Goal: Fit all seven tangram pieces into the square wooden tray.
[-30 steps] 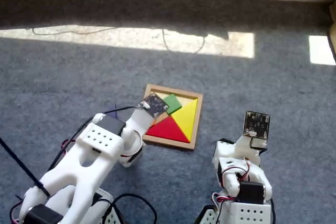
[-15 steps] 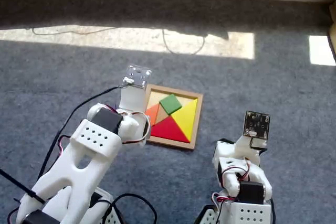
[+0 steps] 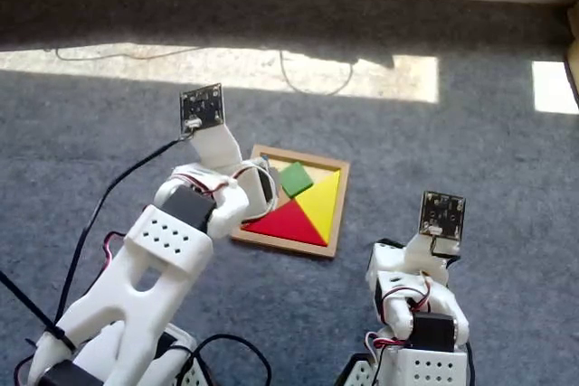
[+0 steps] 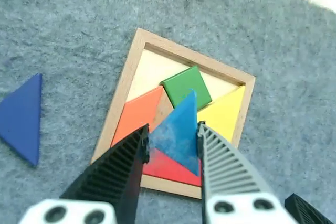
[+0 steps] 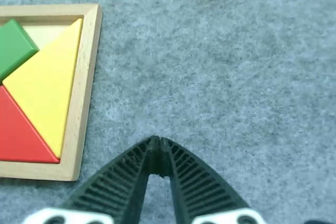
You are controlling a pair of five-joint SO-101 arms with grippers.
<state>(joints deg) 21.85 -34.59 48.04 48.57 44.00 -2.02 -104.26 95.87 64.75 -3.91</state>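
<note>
The fingers (image 4: 126, 166) of the left gripper (image 4: 172, 129) clamp a light blue triangle (image 4: 179, 139) held over the wooden tray (image 4: 116, 103). Its tip points at the green square (image 4: 186, 85), and bare wood lies either side of that square. The right gripper (image 5: 159, 149), pinched together, sits over carpet (image 5: 236, 51) beside the tray.

Tray (image 4: 122, 95): one.
Tangram pieces, six: green square (image 4: 186, 85), yellow triangle (image 4: 226, 114), red triangle (image 4: 168, 171), orange piece (image 4: 139, 116), light-blue triangle (image 4: 178, 132), dark-blue triangle (image 4: 23, 114).
Grippers, two: left gripper (image 4: 172, 127), right gripper (image 5: 159, 142).

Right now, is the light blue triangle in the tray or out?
Out. The left gripper holds the triangle over the tray, overlapping the green square and red piece.
</note>
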